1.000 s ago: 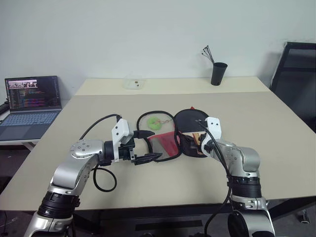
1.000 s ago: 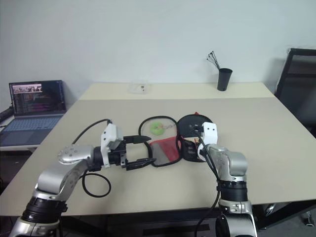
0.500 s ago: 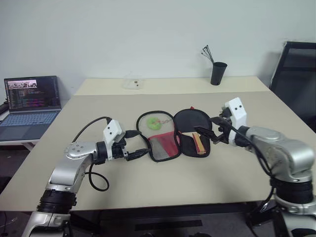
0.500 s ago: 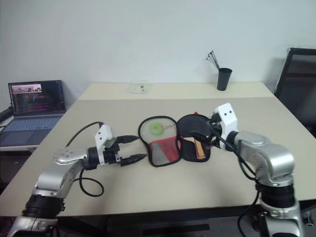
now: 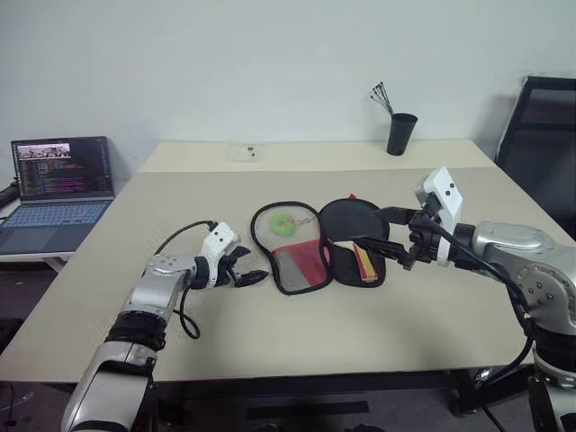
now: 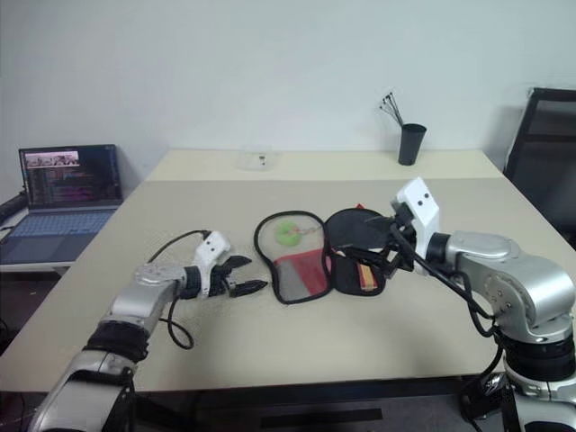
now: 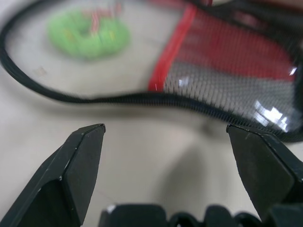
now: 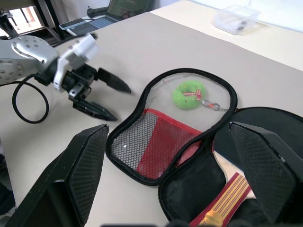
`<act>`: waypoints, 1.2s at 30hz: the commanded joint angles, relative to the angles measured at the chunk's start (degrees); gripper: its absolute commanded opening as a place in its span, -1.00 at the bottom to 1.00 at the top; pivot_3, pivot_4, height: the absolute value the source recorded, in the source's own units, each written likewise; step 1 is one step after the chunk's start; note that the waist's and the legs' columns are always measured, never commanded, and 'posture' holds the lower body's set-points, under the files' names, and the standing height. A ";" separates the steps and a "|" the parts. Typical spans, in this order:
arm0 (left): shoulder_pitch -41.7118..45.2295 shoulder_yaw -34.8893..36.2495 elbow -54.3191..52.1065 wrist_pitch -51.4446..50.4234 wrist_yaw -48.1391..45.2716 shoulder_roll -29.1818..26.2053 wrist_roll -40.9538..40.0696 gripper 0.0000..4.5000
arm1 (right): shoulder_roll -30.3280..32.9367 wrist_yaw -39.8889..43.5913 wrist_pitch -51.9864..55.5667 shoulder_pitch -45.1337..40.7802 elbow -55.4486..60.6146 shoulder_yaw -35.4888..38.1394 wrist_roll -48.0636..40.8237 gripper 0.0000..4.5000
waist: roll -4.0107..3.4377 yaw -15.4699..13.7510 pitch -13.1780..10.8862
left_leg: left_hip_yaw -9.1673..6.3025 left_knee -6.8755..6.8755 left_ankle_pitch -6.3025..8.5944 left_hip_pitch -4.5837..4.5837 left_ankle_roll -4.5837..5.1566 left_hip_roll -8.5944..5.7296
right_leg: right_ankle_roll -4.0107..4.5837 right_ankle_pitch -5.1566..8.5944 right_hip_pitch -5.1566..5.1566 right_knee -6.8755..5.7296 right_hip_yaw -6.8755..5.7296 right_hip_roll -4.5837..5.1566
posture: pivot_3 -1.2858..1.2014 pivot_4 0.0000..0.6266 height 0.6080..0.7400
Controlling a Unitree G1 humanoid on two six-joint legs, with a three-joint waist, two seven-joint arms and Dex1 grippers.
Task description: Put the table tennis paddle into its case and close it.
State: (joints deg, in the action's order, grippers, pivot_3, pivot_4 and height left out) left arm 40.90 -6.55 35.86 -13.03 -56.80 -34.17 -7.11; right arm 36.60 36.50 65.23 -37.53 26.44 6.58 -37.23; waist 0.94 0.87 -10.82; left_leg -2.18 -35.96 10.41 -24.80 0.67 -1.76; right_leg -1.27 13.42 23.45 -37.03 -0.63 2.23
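You see the case (image 5: 315, 250) lying unzipped mid-table (image 5: 270, 342), with the table tennis paddle (image 5: 355, 236) resting in its right half. The left gripper (image 5: 245, 270), fingers spread and empty, sits just beside the case's left edge. The right gripper (image 5: 385, 230), fingers released, hovers above the paddle.

Both arms are cased in rounded silver-grey metal segments joined by black collars, the left upper arm ringed with a ribbed black band. A white blocky housing sits on each wrist; the right one carries two small dark dots on its face. The left gripper (image 5: 251, 273) and right gripper (image 5: 382, 230) each end in two black, tapered, wedge-shaped fingers. A black cable loops from the left forearm, and another runs along the right.
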 commanded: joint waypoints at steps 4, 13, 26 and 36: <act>5.50 -0.92 6.70 4.15 0.19 1.27 3.97 1.00 | 0.72 -1.21 -0.98 0.90 3.39 1.11 -1.26 0.98 | 0.00 -0.23 0.00 | 0.00 0.00 0.00 -0.02 0.00 0.00 | 0.04 -0.03 0.00 0.01 0.01 0.01 | 0.03 -0.52 1.00; 11.36 -1.63 17.46 7.09 0.22 6.27 6.70 0.29 | 1.02 -2.20 -1.05 1.08 3.11 1.09 -1.52 1.00 | 0.05 -1.01 0.03 | -0.01 -0.06 0.00 -0.03 0.00 0.00 | 0.02 -0.02 -0.02 -0.02 -0.03 0.01 | 0.03 -0.52 1.00; 16.45 -2.10 27.87 10.49 1.58 10.80 10.06 -0.98 | 9.20 3.06 -1.52 6.97 6.11 3.55 -4.92 1.00 | 0.10 -1.59 0.06 | -0.03 -0.12 0.00 -0.02 0.00 -0.03 | -0.07 -0.01 -0.10 -0.02 -0.08 0.02 | 0.03 -0.52 1.00; 24.91 -0.69 31.68 15.06 2.10 14.00 10.86 -0.98 | 14.18 3.36 -2.50 12.04 6.58 7.72 -5.18 1.00 | 0.31 -2.20 -0.05 | -0.03 -0.16 0.00 -0.10 0.00 -0.04 | -0.11 -0.03 -0.11 0.08 -0.11 0.03 | 0.03 -0.52 1.00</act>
State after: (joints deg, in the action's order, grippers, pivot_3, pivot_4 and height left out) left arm 62.34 -8.09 67.95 0.07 -54.55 -20.56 3.70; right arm 49.42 39.56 64.03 -25.42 31.43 11.46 -41.75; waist 1.25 -1.33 -10.87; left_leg -2.20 -36.11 10.41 -24.95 0.66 -1.80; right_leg -1.38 13.39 23.38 -36.94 -0.74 2.26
